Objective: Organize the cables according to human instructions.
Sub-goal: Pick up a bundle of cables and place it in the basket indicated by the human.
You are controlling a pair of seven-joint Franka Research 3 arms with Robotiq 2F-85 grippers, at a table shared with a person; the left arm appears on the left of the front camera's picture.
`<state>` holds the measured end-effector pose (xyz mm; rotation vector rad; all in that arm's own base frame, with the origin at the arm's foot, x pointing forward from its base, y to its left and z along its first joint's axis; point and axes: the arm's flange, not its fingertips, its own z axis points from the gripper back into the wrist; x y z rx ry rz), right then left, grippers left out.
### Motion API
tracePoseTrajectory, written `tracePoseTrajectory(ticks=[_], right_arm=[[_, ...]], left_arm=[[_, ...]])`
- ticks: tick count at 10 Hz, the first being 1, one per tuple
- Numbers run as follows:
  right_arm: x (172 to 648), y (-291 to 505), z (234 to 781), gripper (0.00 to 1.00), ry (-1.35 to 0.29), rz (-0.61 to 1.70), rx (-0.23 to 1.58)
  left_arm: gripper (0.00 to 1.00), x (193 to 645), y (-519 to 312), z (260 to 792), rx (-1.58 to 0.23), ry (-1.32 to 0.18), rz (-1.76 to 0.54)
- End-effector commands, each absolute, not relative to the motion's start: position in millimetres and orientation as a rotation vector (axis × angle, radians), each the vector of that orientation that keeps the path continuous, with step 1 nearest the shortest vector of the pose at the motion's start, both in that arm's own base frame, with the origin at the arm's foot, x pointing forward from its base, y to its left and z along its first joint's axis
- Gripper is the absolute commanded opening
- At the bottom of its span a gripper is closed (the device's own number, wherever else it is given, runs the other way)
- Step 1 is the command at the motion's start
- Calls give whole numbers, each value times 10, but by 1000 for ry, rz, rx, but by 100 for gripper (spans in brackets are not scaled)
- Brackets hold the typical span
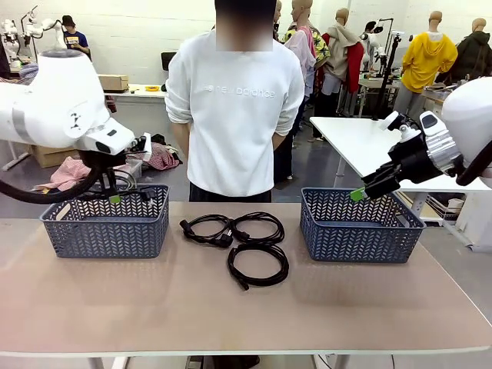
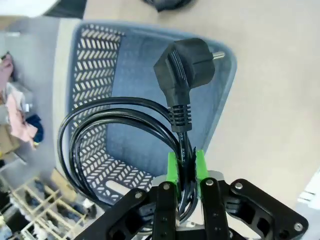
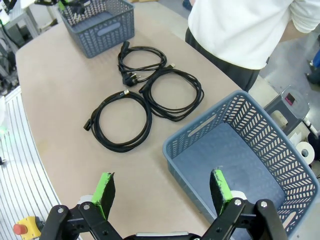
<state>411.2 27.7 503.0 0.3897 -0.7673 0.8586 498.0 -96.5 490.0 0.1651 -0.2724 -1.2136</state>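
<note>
Left gripper is clamping shut on our thin black coiled power cord just under its plug, over the blue-grey plastic basket at the left end of the tabletop; we're expecting light, floppy loops.

— What was the room like?
— A white wall at the back, a grey floor, even light.
— Furniture?
— A beige worktop in front and a white table behind it on the right. Another table by the wall carried a box. Clothes lay on the floor.
</note>
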Motion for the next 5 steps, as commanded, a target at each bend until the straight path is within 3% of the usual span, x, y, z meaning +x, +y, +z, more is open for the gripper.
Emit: tracePoseTrajectory(ticks=[1, 5], right_arm=[[4139, 273, 5010, 100, -791, 877, 404], [4139, 273, 5010, 100, -791, 877, 404]], left_arm=[[0, 4992, -903, 4802, 162, -296, -1158], [0, 5160, -812, 4596, 163, -316, -1133]])
